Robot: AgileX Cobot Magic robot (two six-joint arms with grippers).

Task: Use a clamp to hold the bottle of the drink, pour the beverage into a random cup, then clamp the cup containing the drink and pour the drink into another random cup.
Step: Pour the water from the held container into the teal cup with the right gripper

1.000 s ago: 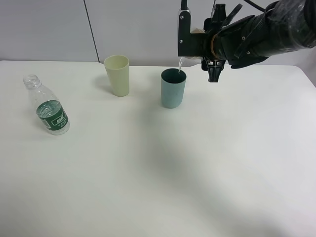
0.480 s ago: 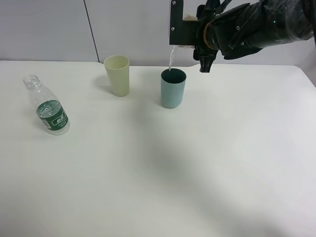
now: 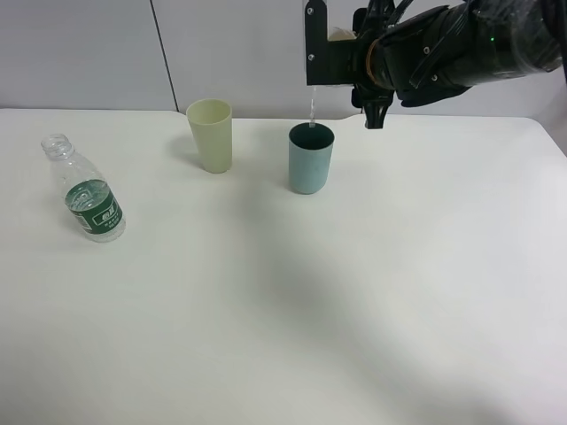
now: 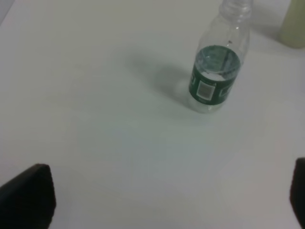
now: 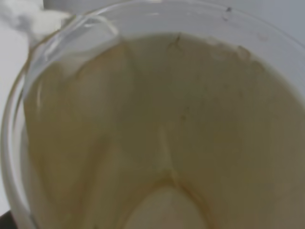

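My right gripper (image 3: 356, 64) is shut on the clear cup (image 3: 339, 34), tipped on its side just above and behind the teal tumbler (image 3: 311, 159). A thin stream of the clear beverage (image 3: 312, 108) falls from the cup toward the tumbler's mouth. The cup's wet inside (image 5: 162, 133) fills the right wrist view. The uncapped bottle (image 3: 89, 190) with its green label stands at the left of the table, also in the left wrist view (image 4: 217, 71), with some liquid in it. My left gripper (image 4: 162, 202) hangs open well short of the bottle, holding nothing.
A pale yellow-green tumbler (image 3: 211, 135) stands upright left of the teal one, and its edge shows in the left wrist view (image 4: 293, 24). The white table (image 3: 354, 310) stretches toward the front, and a grey wall runs behind it.
My right gripper has risen and shifted slightly left with the cup over the last second. The stream into the teal tumbler has thinned. The bottle and both tumblers have not moved.
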